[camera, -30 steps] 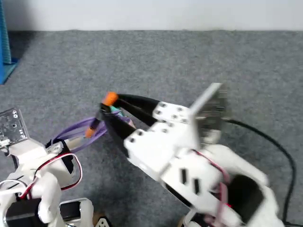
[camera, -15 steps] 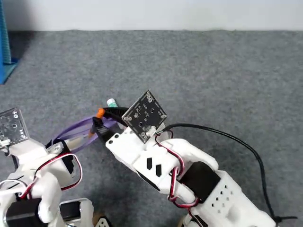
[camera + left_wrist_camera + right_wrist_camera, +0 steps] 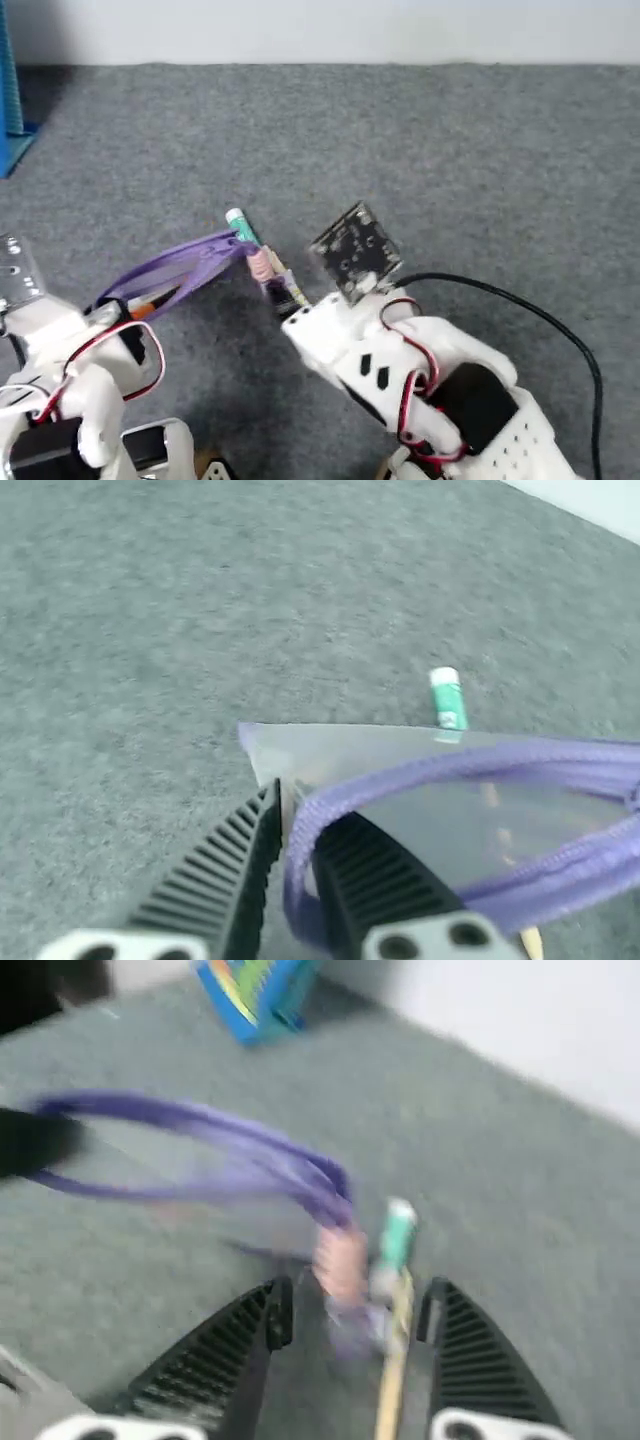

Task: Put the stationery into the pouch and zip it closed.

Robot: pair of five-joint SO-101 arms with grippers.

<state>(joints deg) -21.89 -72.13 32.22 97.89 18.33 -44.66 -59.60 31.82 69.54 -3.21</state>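
Note:
A clear pouch [image 3: 180, 272] with a purple zipper rim hangs off the grey carpet. My left gripper [image 3: 290, 825] is shut on the rim's near corner [image 3: 112, 308]. An orange-tipped item [image 3: 140, 311] lies inside the pouch [image 3: 470, 810]. By the pouch's far end lie a green-and-white stick [image 3: 240, 225], a pink piece [image 3: 261, 264] and a yellowish pencil-like item [image 3: 285, 290]. My right gripper [image 3: 350, 1315] is open just short of them; the pink piece [image 3: 340, 1260], the green stick [image 3: 397, 1232] and the pencil [image 3: 393, 1380] lie between its fingers [image 3: 265, 1310].
A blue box [image 3: 10, 90] stands at the far left edge; it is also in the right wrist view as a blue box [image 3: 255, 990]. The right arm's cable [image 3: 540, 320] trails over the carpet at the right. A white wall [image 3: 320, 30] borders the carpet at the back.
The right gripper carried an orange-tipped item to the pouch mouth, let it go inside and drew back toward the near edge. The left arm shifted slightly, still holding the pouch.

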